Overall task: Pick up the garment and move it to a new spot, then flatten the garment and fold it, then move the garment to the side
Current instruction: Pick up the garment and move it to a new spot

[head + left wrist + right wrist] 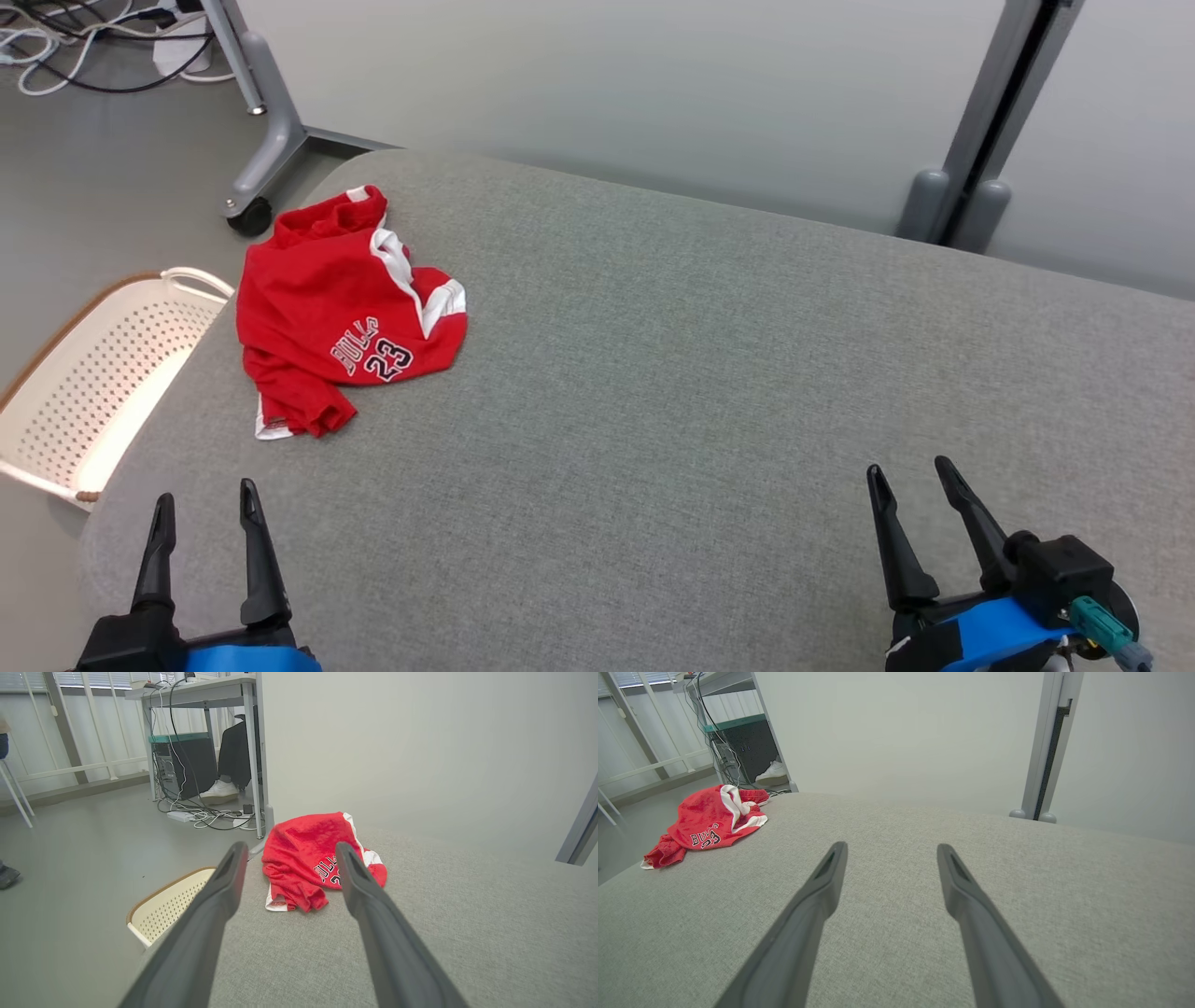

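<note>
Head view shows the crumpled red mesh basketball jersey with white trim and a dark "23" (341, 313) lying in a heap on the far left part of the grey fabric-covered surface (709, 373). It is close to the left edge, and the white perforated plastic basket (103, 383) stands beside and below that edge.

The left gripper (206, 493) hovers at the near left, its two dark fingers spread apart and empty. The jersey lies almost straight ahead of it, along the line its fingers point. The right gripper (908, 467), jaws likewise wide and holding nothing, sits at the near right, well apart from the cloth, which lies far off to its left.

The heap's longer run goes roughly away from the robot, leaning slightly rightward at its far end. The left arm is clearly the nearer, and a forward reach from it looks the better start for the pick.
</note>
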Controlling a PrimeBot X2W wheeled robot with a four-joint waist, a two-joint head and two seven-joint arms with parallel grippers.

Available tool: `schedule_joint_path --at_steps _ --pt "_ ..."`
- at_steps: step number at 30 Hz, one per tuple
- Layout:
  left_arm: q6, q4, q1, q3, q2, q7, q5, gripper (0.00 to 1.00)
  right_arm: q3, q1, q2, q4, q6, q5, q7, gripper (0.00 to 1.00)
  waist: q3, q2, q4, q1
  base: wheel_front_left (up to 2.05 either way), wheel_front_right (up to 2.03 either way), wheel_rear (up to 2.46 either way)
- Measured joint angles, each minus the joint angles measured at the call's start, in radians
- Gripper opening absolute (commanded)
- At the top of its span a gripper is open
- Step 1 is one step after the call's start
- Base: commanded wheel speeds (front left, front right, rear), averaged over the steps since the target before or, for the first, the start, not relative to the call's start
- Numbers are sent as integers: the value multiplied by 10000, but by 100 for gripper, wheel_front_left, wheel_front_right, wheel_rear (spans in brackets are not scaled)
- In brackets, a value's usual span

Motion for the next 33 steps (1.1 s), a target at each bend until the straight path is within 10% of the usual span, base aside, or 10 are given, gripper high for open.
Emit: schedule_joint_path --at_steps 20,33 --pt "121 121 -69 318 -2 2 -215 100 115 -124 -2 48 0 -169 -44 100 333 0 75 0 0 0 0" --pt "-46 1223 -3561 1277 754 0 -660 100 84 -750 -479 -1214 0 -631 508 100 1783 1 -948 3 0 0 0"
